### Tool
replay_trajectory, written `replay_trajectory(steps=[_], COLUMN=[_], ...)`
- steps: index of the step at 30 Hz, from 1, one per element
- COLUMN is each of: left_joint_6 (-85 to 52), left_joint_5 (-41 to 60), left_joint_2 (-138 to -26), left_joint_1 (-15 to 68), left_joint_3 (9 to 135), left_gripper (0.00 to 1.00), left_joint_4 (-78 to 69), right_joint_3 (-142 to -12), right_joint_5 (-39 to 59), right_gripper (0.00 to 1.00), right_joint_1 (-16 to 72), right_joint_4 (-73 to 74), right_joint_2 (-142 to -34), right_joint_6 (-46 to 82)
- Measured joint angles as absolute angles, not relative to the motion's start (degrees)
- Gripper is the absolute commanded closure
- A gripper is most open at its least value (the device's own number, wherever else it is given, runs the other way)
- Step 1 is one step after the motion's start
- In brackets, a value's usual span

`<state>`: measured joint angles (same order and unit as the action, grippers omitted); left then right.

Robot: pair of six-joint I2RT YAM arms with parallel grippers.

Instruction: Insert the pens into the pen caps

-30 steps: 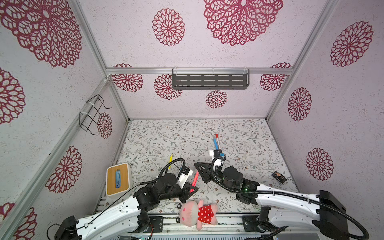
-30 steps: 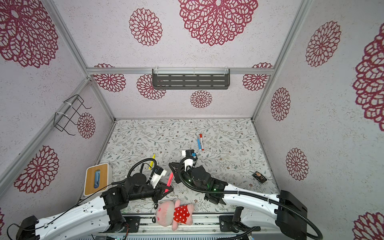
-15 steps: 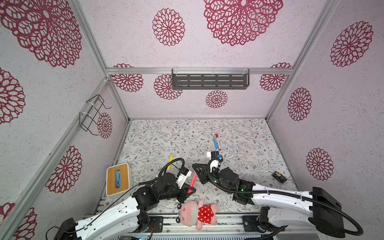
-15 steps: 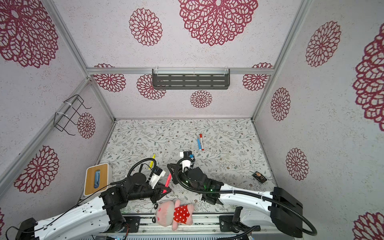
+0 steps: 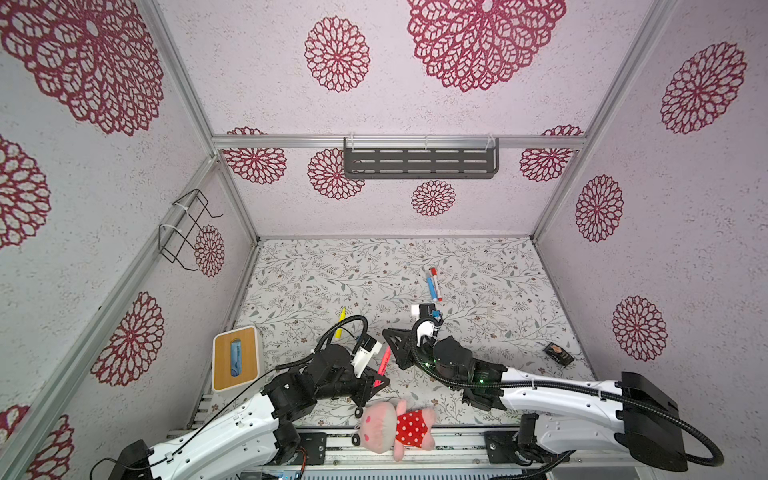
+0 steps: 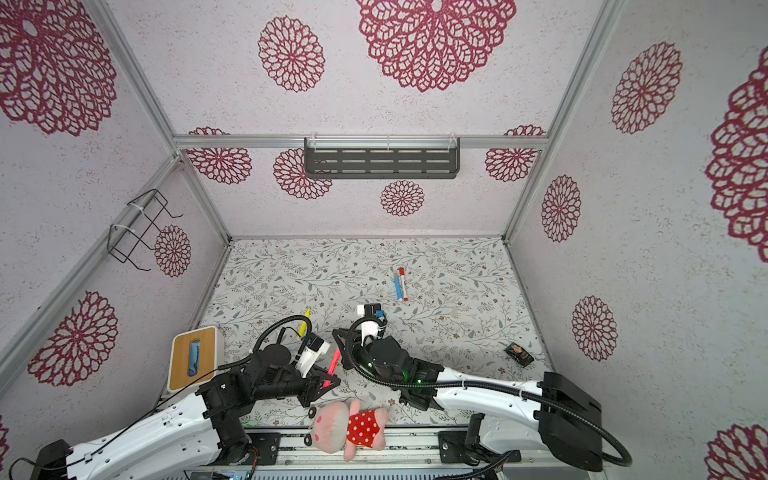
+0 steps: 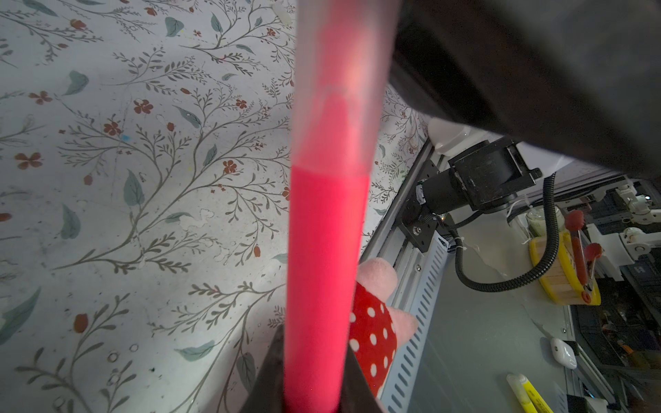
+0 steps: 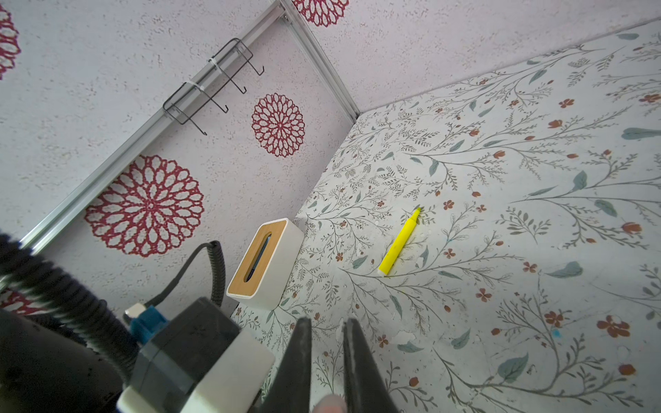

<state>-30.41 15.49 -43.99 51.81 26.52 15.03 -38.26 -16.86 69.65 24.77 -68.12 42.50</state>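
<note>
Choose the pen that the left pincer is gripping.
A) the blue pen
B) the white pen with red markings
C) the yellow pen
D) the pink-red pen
D: in a top view the left pincer is shut on the pink-red pen, and its wrist view is filled by that pen's barrel, while the yellow pen lies ungripped.

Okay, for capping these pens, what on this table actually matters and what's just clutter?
For the job: pink-red pen in the left gripper, pale pink cap on its end in the right gripper; yellow pen; blue pen; white pen with red ends.
Just lying about: plush toy; wood-topped box; small dark object; wire rack; grey wall shelf.
</note>
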Motion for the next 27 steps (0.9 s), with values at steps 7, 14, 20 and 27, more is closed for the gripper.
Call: replay_trajectory(steps=[7, 14, 20, 27], left_joint_6=[-32.53, -38.04, -39.11, -39.2], left_joint_5=[14.26, 5.13, 3.46, 2.83], left_joint_2=[-43.38, -39.51, -38.41, -40.86], left_joint_1=[50.57, 46.13, 46.24, 48.29], left_joint_3=[26.52, 25.39, 24.12, 23.51], left_gripper=[1.0, 1.0, 1.0, 1.0], left_joint_4=[4.95, -2.33, -2.96, -4.6], right_joint_3=[-41.65, -39.92, -38.11, -37.95], right_joint_5=[-12.51, -5.34, -2.55, -1.1], right_gripper=[0.56, 0.45, 0.42, 0.41], right_joint_1=[67.72, 65.25, 64.9, 64.9], right_joint_4=[11.35, 3.16, 1.58, 1.19], right_joint_2=[-58.3, -49.21, -47.99, -48.25], right_joint_6=[37.98, 34.06, 33.91, 33.3])
